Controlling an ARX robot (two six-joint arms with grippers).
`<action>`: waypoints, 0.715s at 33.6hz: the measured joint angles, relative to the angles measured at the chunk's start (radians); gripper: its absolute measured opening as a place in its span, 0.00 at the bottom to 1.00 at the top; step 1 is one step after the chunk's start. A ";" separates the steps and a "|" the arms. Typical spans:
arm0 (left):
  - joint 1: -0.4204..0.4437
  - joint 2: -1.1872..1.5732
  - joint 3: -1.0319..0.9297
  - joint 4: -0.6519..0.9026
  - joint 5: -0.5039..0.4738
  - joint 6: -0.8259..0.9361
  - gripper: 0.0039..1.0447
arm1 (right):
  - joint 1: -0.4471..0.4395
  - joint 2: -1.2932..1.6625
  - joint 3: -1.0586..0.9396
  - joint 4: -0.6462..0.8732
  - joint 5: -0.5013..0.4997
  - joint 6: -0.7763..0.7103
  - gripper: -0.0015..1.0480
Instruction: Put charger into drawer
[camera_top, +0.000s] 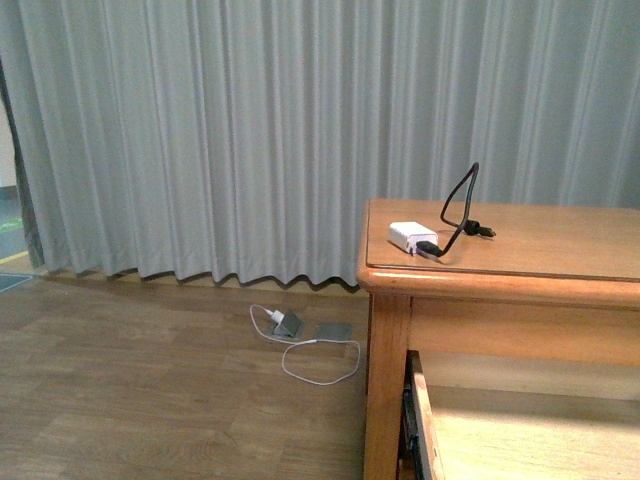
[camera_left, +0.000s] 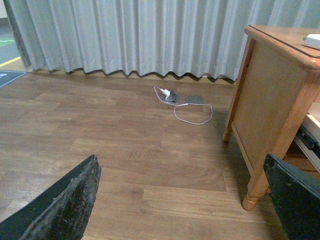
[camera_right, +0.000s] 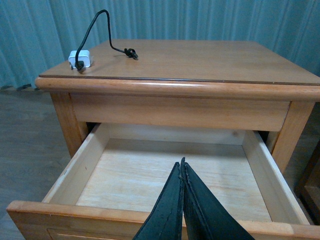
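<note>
Charger (camera_top: 413, 237) is lying on the worktop (camera_top: 540, 240) by its left edge, black cable (camera_top: 470, 185) looping up. I am seeing the drawer (camera_right: 82, 167) standing open below, right gripper (camera_right: 181, 162) hovering over it pressed together, left gripper (camera_left: 181, 160) spread wide.

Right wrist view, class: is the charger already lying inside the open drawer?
No, the charger rests on the table top near a corner, outside the pulled-out drawer below.
</note>
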 joint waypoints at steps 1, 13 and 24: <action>0.000 0.000 0.000 0.000 0.000 0.000 0.94 | 0.001 -0.013 -0.005 -0.010 0.003 0.000 0.01; 0.000 0.000 0.000 0.000 0.000 0.000 0.94 | 0.002 -0.139 -0.051 -0.080 0.006 0.000 0.01; 0.000 0.000 0.000 0.000 0.000 0.000 0.94 | 0.002 -0.171 -0.051 -0.109 0.006 -0.001 0.47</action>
